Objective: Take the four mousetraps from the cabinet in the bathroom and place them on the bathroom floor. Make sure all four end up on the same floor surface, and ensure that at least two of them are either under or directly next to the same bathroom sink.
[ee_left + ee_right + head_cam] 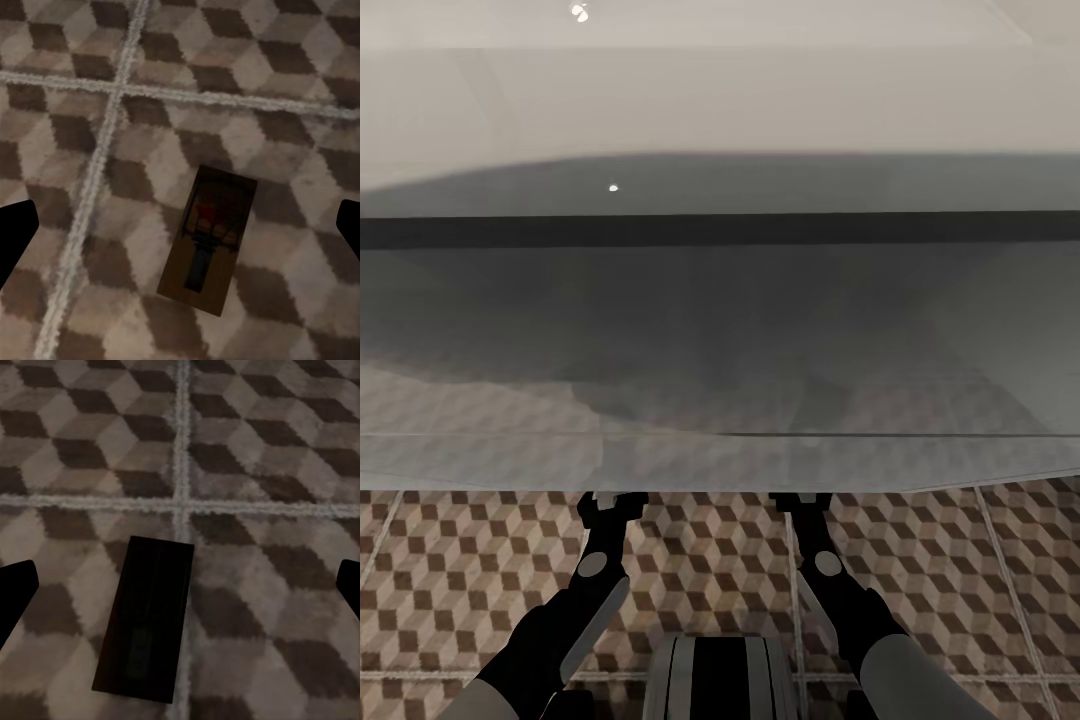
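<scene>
mousetraps lay flat on the bathroom floor (460, 580): one mousetrap (208, 240) below the left pincer (180, 232), clear of the grout lines, a second mousetrap (146, 619) below the right pincer (180, 592), its long side against a grout line. both pincers hung spread wide, gripping nothing. each trap looked light, stiff and thin, probably best pinched across its long wooden edges, away from the sprung wire. no writing or brand could be read. a pale sink underside (720, 330) loomed ahead.

A wide white ledge (720, 100) spans the far side, its shaded underside hanging over cube-patterned floor tiles (960, 590) nearby.
</scene>
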Controlling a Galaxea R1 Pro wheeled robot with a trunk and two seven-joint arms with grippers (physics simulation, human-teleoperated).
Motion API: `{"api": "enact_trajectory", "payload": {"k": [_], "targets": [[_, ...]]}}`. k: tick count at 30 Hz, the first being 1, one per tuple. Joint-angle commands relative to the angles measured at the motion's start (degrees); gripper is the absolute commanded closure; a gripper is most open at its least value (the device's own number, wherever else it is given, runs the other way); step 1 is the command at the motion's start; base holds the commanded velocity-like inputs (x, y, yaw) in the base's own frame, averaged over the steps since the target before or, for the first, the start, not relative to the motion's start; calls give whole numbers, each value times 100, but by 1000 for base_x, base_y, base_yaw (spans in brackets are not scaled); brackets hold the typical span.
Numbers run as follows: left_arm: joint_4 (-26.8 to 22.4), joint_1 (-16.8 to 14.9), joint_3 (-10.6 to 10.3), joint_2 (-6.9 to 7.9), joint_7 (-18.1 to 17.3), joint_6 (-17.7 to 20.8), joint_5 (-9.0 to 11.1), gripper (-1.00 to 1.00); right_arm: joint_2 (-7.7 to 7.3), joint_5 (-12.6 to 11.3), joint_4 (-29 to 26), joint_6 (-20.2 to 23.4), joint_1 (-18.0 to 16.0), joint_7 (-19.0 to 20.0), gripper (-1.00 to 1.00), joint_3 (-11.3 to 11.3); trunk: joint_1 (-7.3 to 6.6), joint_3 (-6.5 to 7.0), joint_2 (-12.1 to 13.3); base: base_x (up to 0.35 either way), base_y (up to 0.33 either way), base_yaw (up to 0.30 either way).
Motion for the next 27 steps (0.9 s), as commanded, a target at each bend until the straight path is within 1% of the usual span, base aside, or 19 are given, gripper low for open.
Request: {"api": "enact_trajectory", "payload": {"k": [1,14,27], "targets": [[-3,-5,-27,8,42,-16,51,-100,-3,11,5,-8,-4,-52,-100,25,-1,-3,-1,0,0,0],[-3,-5,-36,2,43,-14,51,-100,-3,34,5,-9,-4,-54,-100,25,-1,-3,-1,0,0,0],[3,-5,-44,-75,51,-9,15,-100,-3,48,0,-29,-4,-46,-100,48,-1,-3,-1,0,0,0]]}}
